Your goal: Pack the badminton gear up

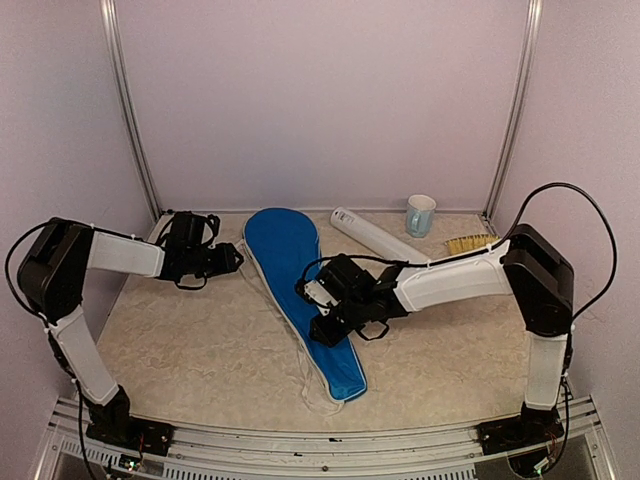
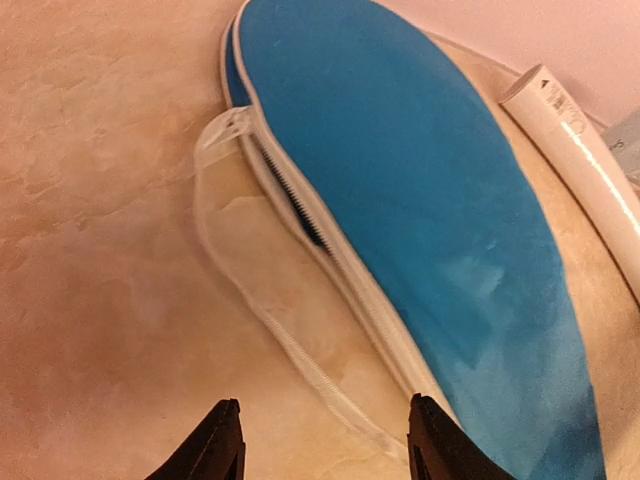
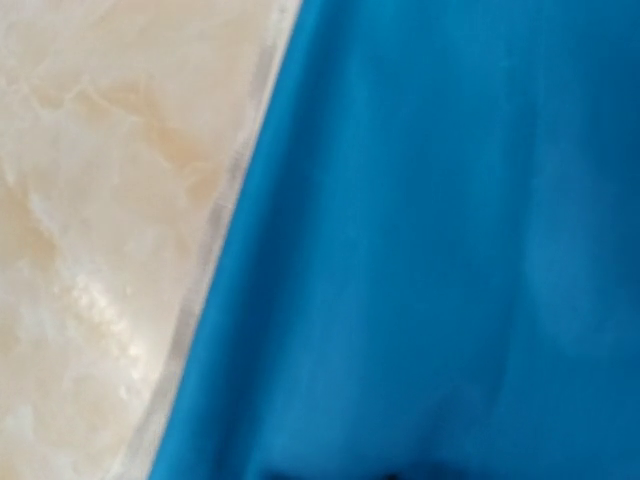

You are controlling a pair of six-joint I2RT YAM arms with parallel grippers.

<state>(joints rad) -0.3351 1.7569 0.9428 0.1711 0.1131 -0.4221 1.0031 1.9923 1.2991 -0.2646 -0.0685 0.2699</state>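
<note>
The blue racket-shaped cover (image 1: pixel 290 262) lies diagonally across the middle of the table, head at the back. In the left wrist view the cover (image 2: pixel 420 200) shows a white zip edge that gapes a little, with a white strap (image 2: pixel 255 300) looping beside it. My left gripper (image 1: pixel 236 260) is open and empty, just left of the cover's head; its jaws (image 2: pixel 325 445) straddle the strap above the table. My right gripper (image 1: pixel 328 332) is low over the cover's narrow neck; its view is filled by blurred blue cloth (image 3: pixel 430 240). The long white tube (image 1: pixel 375 236) lies at the back. Rackets and shuttlecocks are hidden.
A pale blue mug (image 1: pixel 420 214) stands at the back right by the tube's right end. A straw-coloured brush (image 1: pixel 470 243) lies right of it. The tube also shows in the left wrist view (image 2: pixel 585 165). Walls close the back and sides.
</note>
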